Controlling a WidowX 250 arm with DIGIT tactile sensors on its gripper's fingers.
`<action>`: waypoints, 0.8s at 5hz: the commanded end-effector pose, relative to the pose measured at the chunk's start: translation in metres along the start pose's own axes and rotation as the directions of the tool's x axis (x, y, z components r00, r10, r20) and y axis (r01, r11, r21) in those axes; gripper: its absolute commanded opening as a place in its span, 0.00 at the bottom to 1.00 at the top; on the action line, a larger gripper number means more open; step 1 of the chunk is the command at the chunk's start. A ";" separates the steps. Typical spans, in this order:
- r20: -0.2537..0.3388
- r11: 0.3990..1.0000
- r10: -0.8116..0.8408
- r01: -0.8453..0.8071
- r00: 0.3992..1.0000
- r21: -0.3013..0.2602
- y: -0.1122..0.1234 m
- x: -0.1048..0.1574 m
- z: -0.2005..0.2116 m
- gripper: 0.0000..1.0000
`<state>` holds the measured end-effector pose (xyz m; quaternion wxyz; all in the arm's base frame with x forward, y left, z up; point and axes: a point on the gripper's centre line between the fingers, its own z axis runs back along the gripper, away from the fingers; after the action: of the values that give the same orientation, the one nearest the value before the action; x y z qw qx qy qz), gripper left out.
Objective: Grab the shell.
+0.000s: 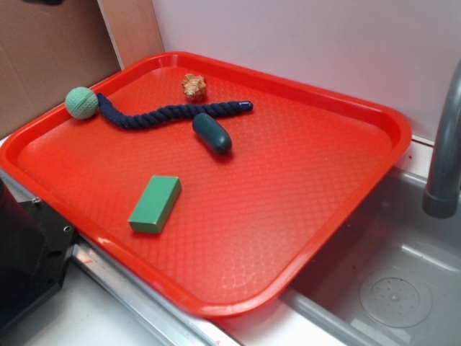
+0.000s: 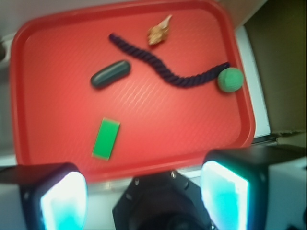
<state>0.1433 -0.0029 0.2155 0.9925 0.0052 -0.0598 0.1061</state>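
The shell (image 1: 193, 86) is small, tan-orange and bumpy. It lies near the far rim of the red tray (image 1: 310, 238), just behind a dark blue rope (image 1: 169, 112). In the wrist view the shell (image 2: 159, 32) lies at the top middle of the tray (image 2: 48, 143). My gripper (image 2: 144, 196) is high above the tray's near edge, far from the shell. Its two pads (image 2: 64, 201) stand wide apart with nothing between them. The gripper does not show in the exterior view.
A light green ball (image 1: 81, 102) sits at the rope's left end. A dark green capsule (image 1: 212, 133) and a green block (image 1: 155, 204) lie on the tray. A metal sink (image 1: 396, 288) with a faucet (image 1: 446, 144) is to the right. Cardboard (image 1: 43, 50) stands behind.
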 end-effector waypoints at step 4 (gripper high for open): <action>0.226 0.880 0.433 -0.464 0.872 0.104 0.038 0.087 -0.090 1.00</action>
<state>0.2301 0.0475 0.1260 0.9317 0.0802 -0.1308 0.3293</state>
